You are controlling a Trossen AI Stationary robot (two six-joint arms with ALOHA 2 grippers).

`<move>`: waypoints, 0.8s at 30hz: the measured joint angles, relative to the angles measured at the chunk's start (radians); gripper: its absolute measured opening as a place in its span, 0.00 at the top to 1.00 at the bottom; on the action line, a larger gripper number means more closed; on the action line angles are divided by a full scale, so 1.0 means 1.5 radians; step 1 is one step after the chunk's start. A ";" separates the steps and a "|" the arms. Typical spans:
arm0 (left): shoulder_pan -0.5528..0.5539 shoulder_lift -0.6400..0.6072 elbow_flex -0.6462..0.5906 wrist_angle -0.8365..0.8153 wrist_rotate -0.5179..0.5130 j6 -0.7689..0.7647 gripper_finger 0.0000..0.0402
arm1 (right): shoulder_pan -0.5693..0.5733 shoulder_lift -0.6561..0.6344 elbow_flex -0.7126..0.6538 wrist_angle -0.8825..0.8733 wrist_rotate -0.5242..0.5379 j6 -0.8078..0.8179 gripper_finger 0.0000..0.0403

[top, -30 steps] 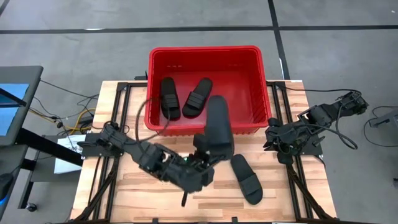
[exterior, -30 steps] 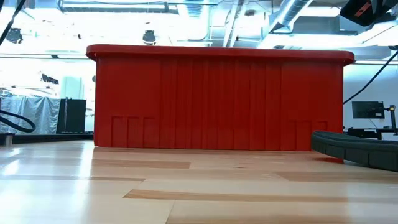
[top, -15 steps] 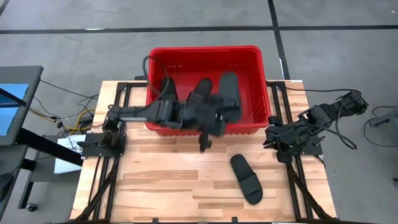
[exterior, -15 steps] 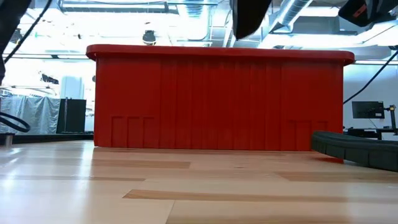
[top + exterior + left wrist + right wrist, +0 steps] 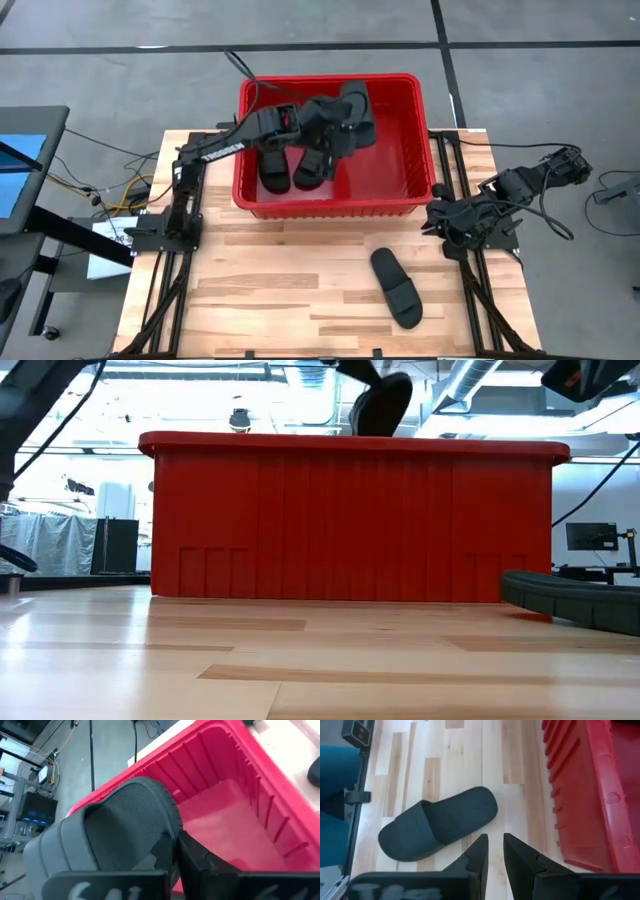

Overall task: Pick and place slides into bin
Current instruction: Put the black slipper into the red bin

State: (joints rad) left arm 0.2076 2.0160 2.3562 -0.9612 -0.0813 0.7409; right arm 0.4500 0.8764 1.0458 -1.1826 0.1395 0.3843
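Three slides are over or in the bin point(image 5: 250, 195) in the high view: two point(image 5: 274, 170) point(image 5: 314, 165) lie on its floor, and a third point(image 5: 355, 108) hangs in the left gripper point(image 5: 335, 118) above the far half. The fourth slide point(image 5: 396, 287) lies on the table point(image 5: 250, 300), well apart from the bin. The right gripper point(image 5: 436, 222) waits at the table's right edge.

Low view: the carried slide's point(image 5: 380, 402) end shows above the bin's rim point(image 5: 350, 442).

Left wrist view: fingers point(image 5: 200, 860) pinch the slide point(image 5: 120, 825) at its sole edge, over the bin point(image 5: 225, 815).

Right wrist view: the right gripper's point(image 5: 495, 851) fingers stand narrowly apart, holding nothing, near the last slide point(image 5: 437, 822).

Judged by look, the slides are light, flexible foam with a grippy ribbed strap; the sole's edge or the strap offers the surest hold.
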 joint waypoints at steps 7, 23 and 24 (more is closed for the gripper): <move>0.032 0.038 -0.002 -0.006 0.040 0.043 1.00 | 0.000 0.000 0.000 0.000 0.016 0.000 0.87; 0.053 0.134 -0.010 -0.032 0.036 0.079 1.00 | 0.001 0.000 0.000 0.006 0.031 0.037 0.87; 0.055 0.139 -0.011 -0.040 0.039 0.079 1.00 | 0.000 0.000 0.000 0.006 0.032 0.033 0.87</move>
State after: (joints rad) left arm 0.2899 2.2252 2.3390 -1.0209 -0.0225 0.8601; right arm 0.4496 0.8768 1.0458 -1.1740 0.1872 0.4336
